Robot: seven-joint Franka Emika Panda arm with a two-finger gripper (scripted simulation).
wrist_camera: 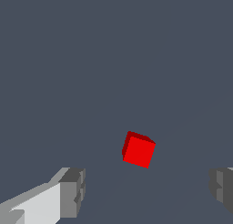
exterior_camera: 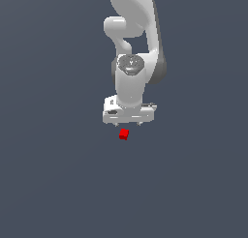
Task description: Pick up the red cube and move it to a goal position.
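Observation:
The red cube [exterior_camera: 124, 134] lies on the dark grey floor, just in front of and below the white gripper [exterior_camera: 129, 123] in the exterior view. The gripper hangs from the white arm, pointing down, above the cube and not touching it. In the wrist view the red cube [wrist_camera: 139, 150] sits turned at a slight angle, between and beyond the two grey fingertips [wrist_camera: 73, 192]. The gripper [wrist_camera: 148, 191] is open wide and empty, with the jaws far apart on either side of the cube.
The white arm [exterior_camera: 133, 34] rises behind the gripper at the top of the exterior view. A plain dark grey floor [exterior_camera: 58, 174] lies all around. No goal marker shows.

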